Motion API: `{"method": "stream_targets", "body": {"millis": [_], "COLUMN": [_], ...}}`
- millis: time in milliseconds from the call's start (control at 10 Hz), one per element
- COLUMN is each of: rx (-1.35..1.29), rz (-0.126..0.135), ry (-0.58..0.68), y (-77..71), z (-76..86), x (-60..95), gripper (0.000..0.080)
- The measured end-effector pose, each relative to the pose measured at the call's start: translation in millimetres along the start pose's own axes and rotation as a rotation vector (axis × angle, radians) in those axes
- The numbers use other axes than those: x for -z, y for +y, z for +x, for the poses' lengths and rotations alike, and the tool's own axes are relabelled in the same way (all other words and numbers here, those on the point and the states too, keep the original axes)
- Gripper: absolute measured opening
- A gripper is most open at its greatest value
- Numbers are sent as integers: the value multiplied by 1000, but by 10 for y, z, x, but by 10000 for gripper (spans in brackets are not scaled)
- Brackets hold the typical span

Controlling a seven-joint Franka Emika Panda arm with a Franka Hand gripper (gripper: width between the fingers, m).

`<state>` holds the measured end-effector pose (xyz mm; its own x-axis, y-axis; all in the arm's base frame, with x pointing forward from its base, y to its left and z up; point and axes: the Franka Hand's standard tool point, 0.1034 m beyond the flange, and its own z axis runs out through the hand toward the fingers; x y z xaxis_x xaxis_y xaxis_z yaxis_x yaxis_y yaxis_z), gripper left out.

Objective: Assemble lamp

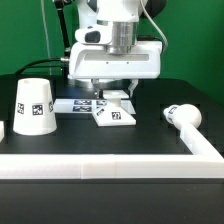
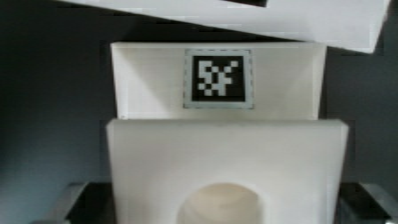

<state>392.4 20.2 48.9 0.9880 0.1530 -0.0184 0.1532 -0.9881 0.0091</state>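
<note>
The low square lamp base (image 1: 112, 115) lies on the black table at the centre, tag up. My gripper (image 1: 113, 97) stands straight above its far end, a finger down each side. In the wrist view the base (image 2: 217, 100) fills the frame, its round socket (image 2: 228, 205) between the jaws. The dark fingers (image 2: 86, 205) press against both of its side edges, so the gripper is shut on the base. The tapered shade (image 1: 33, 106) stands at the exterior view's left. The bulb cylinder (image 1: 184, 116) lies at the exterior view's right.
The marker board (image 1: 78, 103) lies just behind the base, and its edge shows in the wrist view (image 2: 214, 15). A white rail-like border wall (image 1: 110, 163) runs along the front and up the exterior view's right side (image 1: 205, 145).
</note>
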Motion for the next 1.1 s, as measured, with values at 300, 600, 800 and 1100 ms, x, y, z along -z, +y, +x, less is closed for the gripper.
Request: {"method": "stream_targets", "body": {"millis": [300, 600, 800, 1100], "rx": [1, 13, 20, 52], "rz": [0, -1, -3, -7], "ry": [0, 11, 35, 72], "y": [0, 12, 27, 63], "z": [-1, 119, 361, 636], "x": [-1, -3, 5, 12], "gripper": [534, 535, 535, 535]}}
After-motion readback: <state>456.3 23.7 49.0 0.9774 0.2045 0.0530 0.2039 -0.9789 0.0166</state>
